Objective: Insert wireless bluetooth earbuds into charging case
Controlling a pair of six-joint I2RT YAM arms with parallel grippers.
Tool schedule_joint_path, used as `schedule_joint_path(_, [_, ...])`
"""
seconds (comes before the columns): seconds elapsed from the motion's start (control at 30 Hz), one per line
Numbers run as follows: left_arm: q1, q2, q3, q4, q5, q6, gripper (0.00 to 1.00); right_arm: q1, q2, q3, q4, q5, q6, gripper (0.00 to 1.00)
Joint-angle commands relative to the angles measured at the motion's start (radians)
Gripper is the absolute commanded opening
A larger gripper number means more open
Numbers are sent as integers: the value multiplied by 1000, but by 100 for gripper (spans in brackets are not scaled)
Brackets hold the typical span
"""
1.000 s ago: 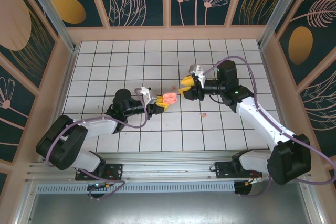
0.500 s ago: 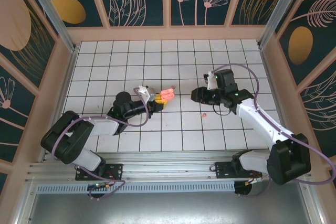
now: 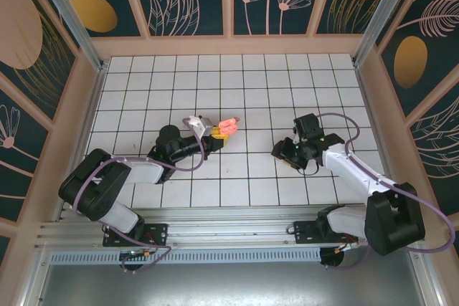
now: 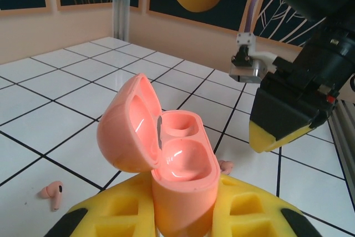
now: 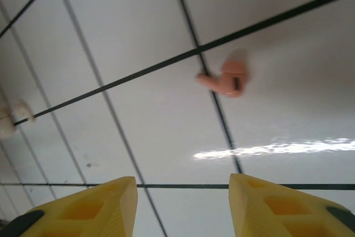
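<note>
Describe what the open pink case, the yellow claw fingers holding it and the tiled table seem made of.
The open pink case looks like glossy moulded plastic: soft highlights in its hollows. The yellow claw fingers seem matte plastic: recessed pockets, no shine. The tiled table looks smooth, glossy; a glare streak crosses it.

A salmon-pink case (image 4: 177,165) and earbud (image 5: 227,79) are shown; the table (image 3: 244,77) is tiled white, gridded with black lines.

Overhead; two wrist cameras near table (image 3: 143,84)
</note>
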Motion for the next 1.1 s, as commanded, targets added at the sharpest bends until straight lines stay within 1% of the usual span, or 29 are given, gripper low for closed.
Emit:
schedule_joint_path(0.0, [-1,5,31,-7,5,-6,13,-32,-1,-40,-1,40,36,49])
schedule_joint_path(0.13, [-2,-13,31,-44,-9,16,13,-58,33,-71,51,1,34,49])
schedule_joint_path(0.23, [-2,-24,27,-58,-25,31,13,-59,71,-76,98,-46,39,48])
schedule_joint_path(0.3, [-2,-24,32,-67,-28,35,13,-59,91,-73,119,-54,39,47])
schedule_joint_path(0.47, [-2,-13,45,-77,-17,41,13,-59,142,-42,144,-42,22,45])
schedule_joint_path(0.67, [-2,-9,46,-75,-26,40,13,-59,220,-14,179,-60,6,43])
schedule_joint_path(0.87, [-2,-16,52,-111,-31,65,13,-60,282,22,214,-59,-10,40])
schedule_joint_path(1.07, [-2,-33,56,-137,-33,79,13,-60,350,80,233,-19,-41,37])
